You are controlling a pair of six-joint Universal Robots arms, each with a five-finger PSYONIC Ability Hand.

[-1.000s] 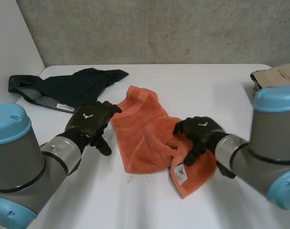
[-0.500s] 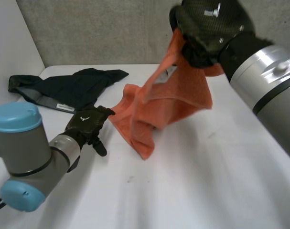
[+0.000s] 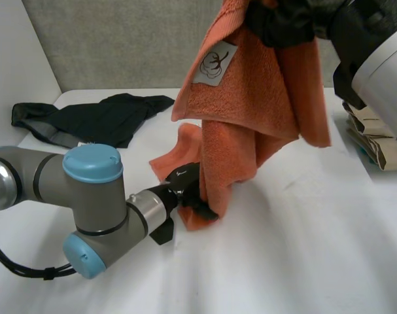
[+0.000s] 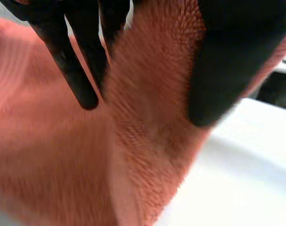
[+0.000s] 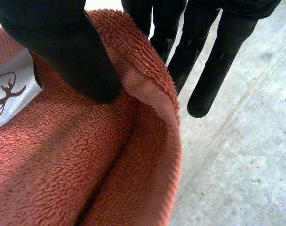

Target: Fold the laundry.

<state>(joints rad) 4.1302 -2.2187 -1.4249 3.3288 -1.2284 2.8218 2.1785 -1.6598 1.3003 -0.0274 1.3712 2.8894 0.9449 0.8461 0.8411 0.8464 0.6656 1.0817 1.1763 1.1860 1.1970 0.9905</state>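
— While the orange towel (image 3: 250,111) hangs in folds, what has its top edge?
— The right hand (image 3: 280,23), raised high above the table (image 3: 283,261). Its thumb presses the cloth beside the white label (image 3: 212,62), with straight fingers behind the hem, pinching it.
— And the lower end?
— It trails onto the table at the left hand (image 3: 185,186), whose thumb and fingers are closing around a ridge of it.
— Anything else nearby?
— A dark garment (image 3: 100,118) lies beyond the left hand, well apart from it. A stack of folded beige clothing (image 3: 375,137) sits on the right arm's side.
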